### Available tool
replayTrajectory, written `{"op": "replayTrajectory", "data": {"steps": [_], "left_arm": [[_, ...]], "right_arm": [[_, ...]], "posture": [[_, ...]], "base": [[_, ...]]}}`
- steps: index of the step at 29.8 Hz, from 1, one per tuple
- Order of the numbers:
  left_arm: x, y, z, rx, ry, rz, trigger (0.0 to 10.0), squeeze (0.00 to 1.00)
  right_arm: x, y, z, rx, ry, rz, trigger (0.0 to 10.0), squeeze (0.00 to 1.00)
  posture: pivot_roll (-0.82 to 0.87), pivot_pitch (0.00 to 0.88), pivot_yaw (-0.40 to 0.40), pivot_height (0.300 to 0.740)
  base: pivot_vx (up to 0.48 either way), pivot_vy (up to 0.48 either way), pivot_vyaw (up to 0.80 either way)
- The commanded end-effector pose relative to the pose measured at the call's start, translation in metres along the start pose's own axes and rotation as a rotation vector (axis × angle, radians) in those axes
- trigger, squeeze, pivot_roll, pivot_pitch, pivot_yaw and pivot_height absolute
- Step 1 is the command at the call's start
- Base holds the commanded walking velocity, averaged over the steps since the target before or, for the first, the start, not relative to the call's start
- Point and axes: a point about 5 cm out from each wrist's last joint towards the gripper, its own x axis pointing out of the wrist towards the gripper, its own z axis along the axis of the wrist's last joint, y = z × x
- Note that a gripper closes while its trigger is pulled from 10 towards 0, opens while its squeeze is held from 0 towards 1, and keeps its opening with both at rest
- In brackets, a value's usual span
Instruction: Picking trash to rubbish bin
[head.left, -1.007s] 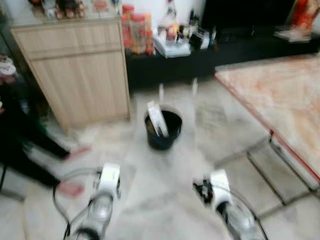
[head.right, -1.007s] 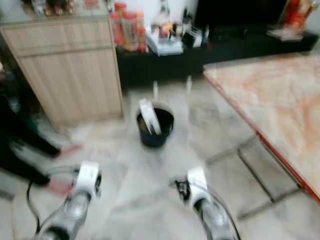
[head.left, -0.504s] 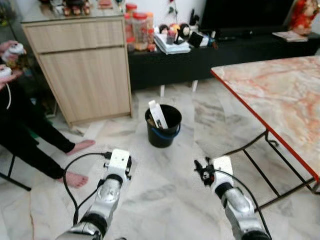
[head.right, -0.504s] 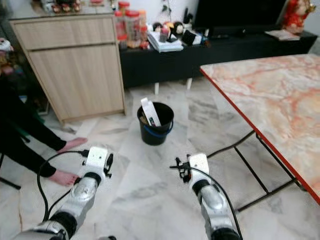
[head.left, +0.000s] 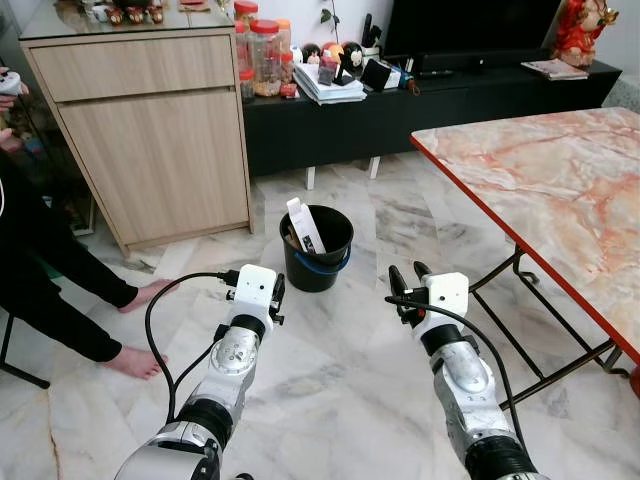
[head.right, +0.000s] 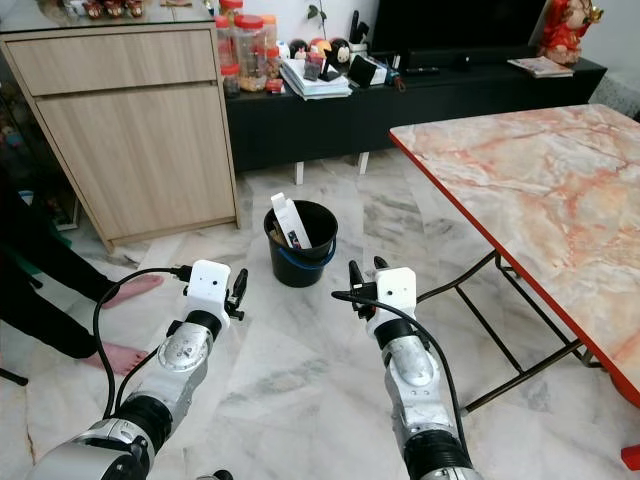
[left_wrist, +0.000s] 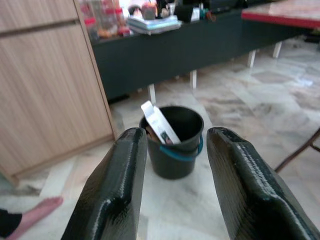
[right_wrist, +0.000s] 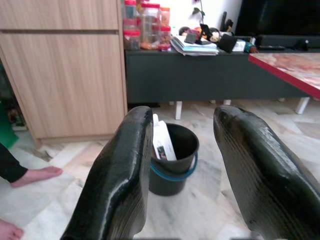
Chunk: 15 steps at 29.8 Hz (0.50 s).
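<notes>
A black bucket (head.left: 330, 262) with a blue band stands on the marble floor ahead of me, serving as the rubbish bin. A white carton (head.left: 305, 226) leans upright inside it, also seen as the carton (left_wrist: 160, 123) and the carton (right_wrist: 162, 141) in the wrist views. My left gripper (left_wrist: 172, 185) is open and empty, held above the floor short of the bucket (left_wrist: 174, 145). My right gripper (right_wrist: 182, 170) is open and empty too, level with the left and facing the bucket (right_wrist: 173, 162).
A marble-topped table (head.left: 560, 190) with a red edge and black metal legs fills the right. A wooden cabinet (head.left: 150, 140) stands at the back left, a black TV bench (head.left: 420, 100) behind the bucket. A seated person's legs and bare feet (head.left: 135, 360) are at the left.
The camera has steadied from blur and the view has shifted. Both arms have risen and reach further forward toward the bucket.
</notes>
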Motion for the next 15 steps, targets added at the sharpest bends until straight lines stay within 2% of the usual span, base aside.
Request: {"op": "replayTrajectory", "data": {"steps": [1,5,14,15], "left_arm": [[0.003,-0.001,0.005,-0.014,-0.018,0.007,10.0,0.0],[0.002,0.001,0.002,-0.01,0.001,0.017,10.0,0.0],[-0.005,-0.004,-0.009,-0.034,0.043,0.029,10.0,0.0],[-0.006,-0.007,-0.01,-0.039,0.047,0.03,10.0,0.0]], "right_arm": [[0.002,0.002,0.001,0.006,0.004,-0.006,10.0,0.0],[0.004,0.009,0.002,0.021,0.008,-0.005,10.0,0.0],[0.0,0.009,0.0,0.015,0.024,0.008,10.0,0.0],[-0.002,0.008,-0.001,0.01,0.029,0.01,10.0,0.0]], "posture": [[0.03,0.035,-0.056,0.74],[0.03,0.043,-0.056,0.74],[0.02,0.06,-0.085,0.74],[0.01,0.067,-0.11,0.74]], "base": [[0.0,0.0,0.0],[0.0,0.0,0.0],[0.0,0.0,0.0],[0.0,0.0,0.0]]}}
